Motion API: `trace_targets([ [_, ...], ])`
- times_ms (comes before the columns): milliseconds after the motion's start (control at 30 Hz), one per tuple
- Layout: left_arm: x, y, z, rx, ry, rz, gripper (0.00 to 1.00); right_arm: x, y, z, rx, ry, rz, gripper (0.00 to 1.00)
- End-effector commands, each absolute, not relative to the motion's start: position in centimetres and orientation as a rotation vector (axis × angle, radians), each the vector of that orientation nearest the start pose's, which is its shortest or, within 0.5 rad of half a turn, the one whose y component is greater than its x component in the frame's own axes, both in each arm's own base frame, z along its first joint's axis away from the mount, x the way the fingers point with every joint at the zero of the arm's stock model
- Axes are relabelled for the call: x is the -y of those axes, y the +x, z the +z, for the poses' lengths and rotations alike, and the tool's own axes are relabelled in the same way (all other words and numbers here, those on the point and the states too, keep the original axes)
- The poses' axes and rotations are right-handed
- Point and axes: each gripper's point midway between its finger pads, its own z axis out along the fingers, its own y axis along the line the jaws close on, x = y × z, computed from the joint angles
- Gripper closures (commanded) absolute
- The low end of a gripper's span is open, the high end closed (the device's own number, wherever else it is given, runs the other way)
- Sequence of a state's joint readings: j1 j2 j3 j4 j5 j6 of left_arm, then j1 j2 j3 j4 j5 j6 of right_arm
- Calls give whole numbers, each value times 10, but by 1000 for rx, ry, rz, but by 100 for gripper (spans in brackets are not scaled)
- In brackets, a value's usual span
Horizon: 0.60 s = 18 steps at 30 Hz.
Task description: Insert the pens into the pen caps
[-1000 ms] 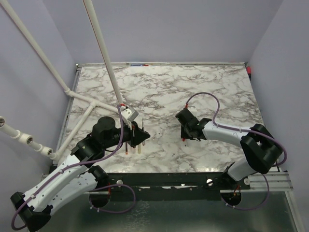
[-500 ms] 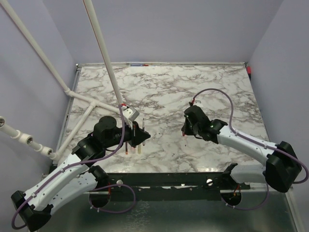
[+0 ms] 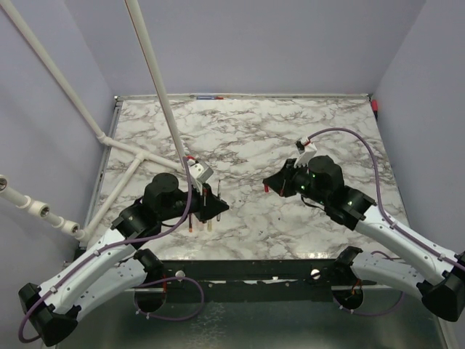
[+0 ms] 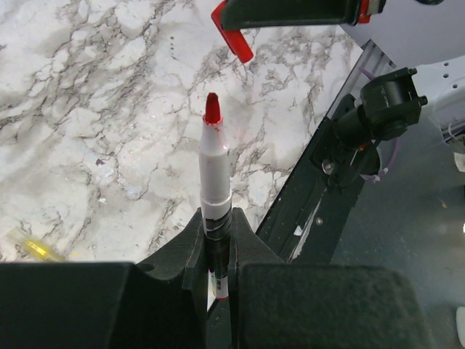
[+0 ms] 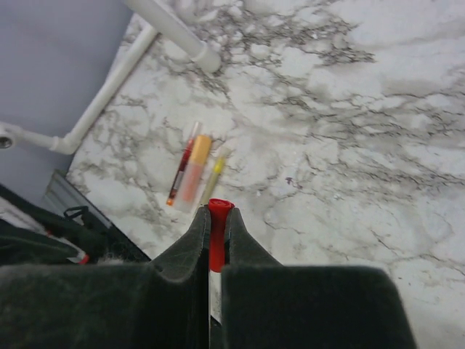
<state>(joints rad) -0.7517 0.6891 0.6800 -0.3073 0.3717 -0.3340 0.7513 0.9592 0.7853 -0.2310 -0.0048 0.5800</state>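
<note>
Your left gripper [image 4: 216, 227] is clamped on an uncapped pen [image 4: 215, 163]. In the left wrist view the pen sticks out past the fingertips toward 12 o'clock. It has a whitish barrel, a pointed red tip and a dark band where the fingers pinch it. The print lower on the barrel is too small to read.

Just beyond the tip, at 12 o'clock and not touching it, hangs a red pen cap [image 4: 234, 40]. It is pinched in your right gripper [image 5: 216, 220]. In the right wrist view only a narrow red strip of the cap shows between the closed fingers.

From overhead, the two grippers face each other over the middle of the table [image 3: 327, 123], the left one at 9 o'clock and the right one at 3 o'clock.

Three more pens lie side by side on the table, at 11 o'clock from the right gripper in its wrist view. They are a red pen [image 5: 180, 174], an orange pen [image 5: 195, 169] touching it, and a slimmer yellow pen [image 5: 215, 174] just beside those.

The tabletop is white marble pattern with grey veins. A black rail [image 3: 254, 270] runs along its near edge. Pale lilac walls [image 3: 290, 43] close in three sides. A white pipe frame [image 3: 158, 80] slants over the table's left part, at 10 o'clock overhead.
</note>
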Motion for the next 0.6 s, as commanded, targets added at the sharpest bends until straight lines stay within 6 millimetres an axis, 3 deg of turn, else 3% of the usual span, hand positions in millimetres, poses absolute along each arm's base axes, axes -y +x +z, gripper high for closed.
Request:
trace_targets([
  [0, 249, 136, 234, -1881, 738, -1145, 100, -271, 214, 275, -1874, -300, 1078, 99],
  [300, 260, 118, 233, -1855, 834, -1285, 100, -297, 189, 345, -1590, -382, 1355, 99],
  [567, 264, 104, 236, -1811, 899, -1370, 100, -318, 174, 374, -1447, -417, 1479, 99],
])
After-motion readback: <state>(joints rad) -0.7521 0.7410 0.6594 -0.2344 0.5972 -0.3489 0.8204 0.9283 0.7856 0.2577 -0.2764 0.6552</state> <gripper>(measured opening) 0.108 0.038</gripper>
